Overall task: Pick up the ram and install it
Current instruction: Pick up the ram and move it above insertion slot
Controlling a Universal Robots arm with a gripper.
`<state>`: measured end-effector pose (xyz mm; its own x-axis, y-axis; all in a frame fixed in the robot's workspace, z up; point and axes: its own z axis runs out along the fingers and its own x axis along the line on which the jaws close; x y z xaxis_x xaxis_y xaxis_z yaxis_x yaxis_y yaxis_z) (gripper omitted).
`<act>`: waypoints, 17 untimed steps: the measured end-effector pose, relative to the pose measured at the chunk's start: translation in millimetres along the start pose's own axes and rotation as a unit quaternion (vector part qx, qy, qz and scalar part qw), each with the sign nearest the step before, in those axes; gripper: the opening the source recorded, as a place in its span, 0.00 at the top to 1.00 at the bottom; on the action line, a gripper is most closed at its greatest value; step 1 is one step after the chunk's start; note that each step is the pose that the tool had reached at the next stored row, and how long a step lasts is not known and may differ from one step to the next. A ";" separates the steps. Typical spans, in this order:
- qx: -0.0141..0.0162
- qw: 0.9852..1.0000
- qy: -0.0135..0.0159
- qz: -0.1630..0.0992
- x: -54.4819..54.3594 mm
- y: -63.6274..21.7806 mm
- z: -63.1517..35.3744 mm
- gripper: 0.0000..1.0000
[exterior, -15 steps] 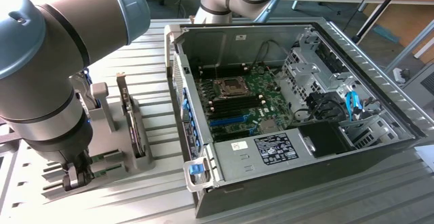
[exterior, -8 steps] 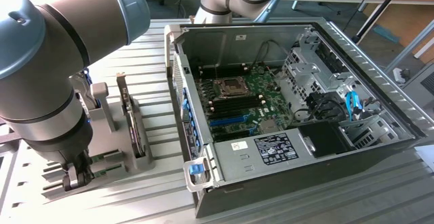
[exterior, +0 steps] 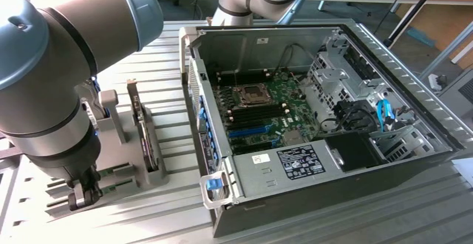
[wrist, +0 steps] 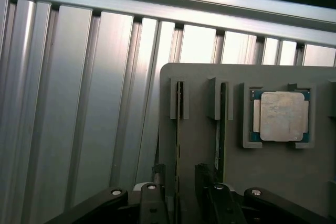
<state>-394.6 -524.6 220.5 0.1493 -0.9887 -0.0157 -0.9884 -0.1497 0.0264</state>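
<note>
Because the gripper (wrist: 179, 174) hangs low over the grey holder (wrist: 199, 77) with its jaws apart and nothing held, the risks lie in how a grip would form. The ram (wrist: 179, 109) stands on edge in the holder's outermost slot, next to the holder edge that borders the bare aluminium table (wrist: 79, 103). The fingers (wrist: 156, 184) sit one on either side of it and do not visibly touch it. A second stick (wrist: 221, 129) stands in the next slot inward, just beside the inner finger. Further in, a processor (wrist: 281, 116) lies flat in its own pocket of the holder.

The nearest hazard, as I judge it, is that inner finger: it has little room between the two slots and could nudge or catch the second stick. A close that is off-centre would push the thin board sideways against the slot posts and could flex it. A tilted lift could bind the ram in the slot and drag the holder along, since I cannot tell whether the holder is fixed down. A hold near one end might let the board pivot. In the exterior view a dark expansion card (exterior: 140, 128) stands upright in the holder on the side facing the open computer case (exterior: 318, 61), where a low carry could clip it.
</note>
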 end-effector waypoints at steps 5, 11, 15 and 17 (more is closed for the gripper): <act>0.000 1.000 0.000 0.000 0.1 0.0 1.5 0.64; 0.000 1.000 0.000 0.000 0.2 -0.1 7.4 0.64; 0.000 1.000 0.000 0.000 0.2 -0.2 10.2 0.64; 0.000 1.000 0.000 0.000 0.2 -0.2 12.1 0.64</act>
<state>-394.7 -524.6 208.4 0.1494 -0.9887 -0.0158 -0.9884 -0.1497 0.0262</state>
